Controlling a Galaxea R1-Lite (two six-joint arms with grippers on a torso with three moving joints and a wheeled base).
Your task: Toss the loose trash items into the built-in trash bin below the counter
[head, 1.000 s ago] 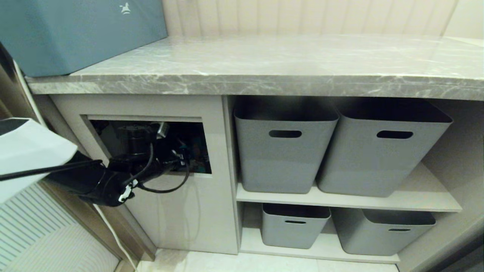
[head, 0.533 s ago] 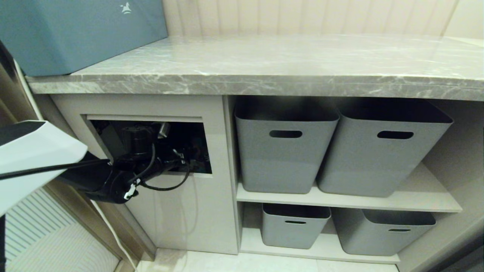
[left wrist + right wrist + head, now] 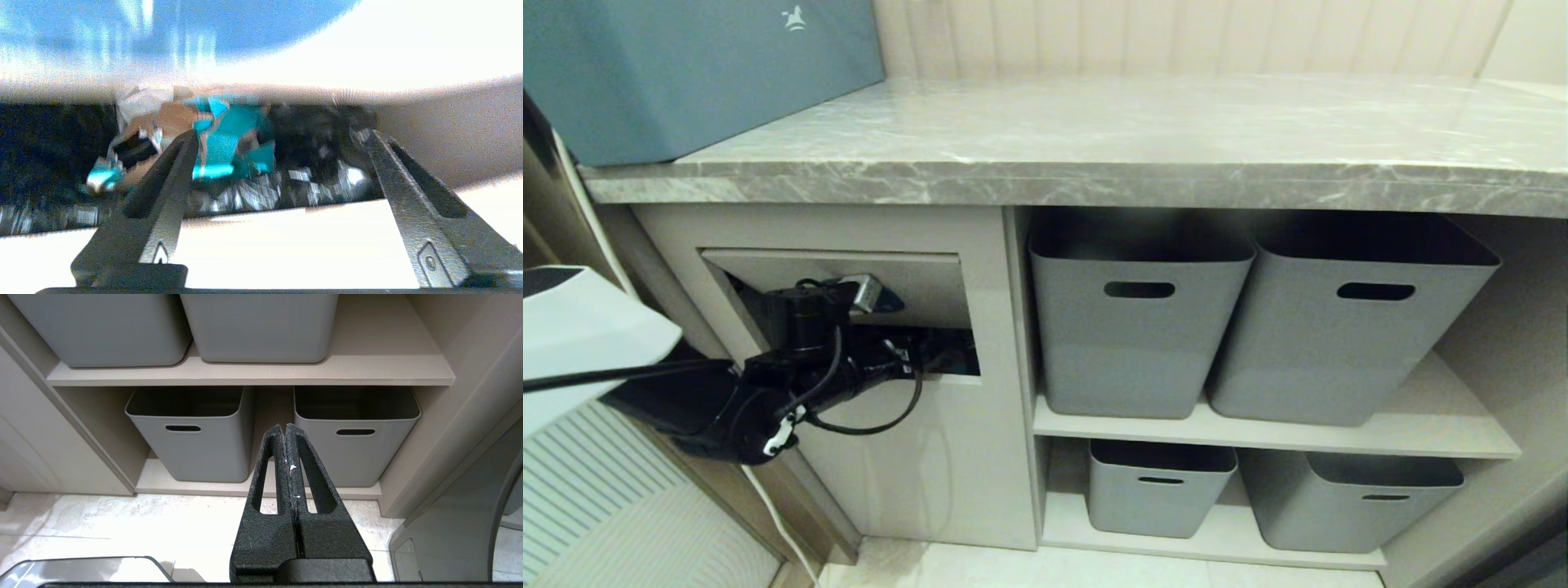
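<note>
The built-in trash bin (image 3: pixel 915 457) is the beige cabinet front below the grey marble counter (image 3: pixel 1094 131). Its flap (image 3: pixel 923 278) is tilted inward and rests on my left wrist, with part of the blue sticker (image 3: pixel 886 300) showing. My left gripper (image 3: pixel 935 359) reaches into the flap opening. In the left wrist view the left gripper (image 3: pixel 278 136) is open with nothing between its fingers (image 3: pixel 171 175). Beyond them a crumpled teal wrapper (image 3: pixel 222 139) and other trash (image 3: pixel 135 122) lie on the black bag inside. My right gripper (image 3: pixel 284 426) is parked and shut, facing the lower shelf.
Two large grey tubs (image 3: pixel 1135 327) (image 3: pixel 1347 327) stand on the upper shelf to the right of the bin, and two smaller ones (image 3: pixel 1156 490) (image 3: pixel 1347 498) below. A blue-teal box (image 3: pixel 686 73) sits on the counter's left end. Pale tiled floor (image 3: pixel 102 518) lies in front.
The left gripper has opened inside the bin and the arm has drawn back and down a little. The flap, pushed out of sight before, has swung down onto the wrist.
</note>
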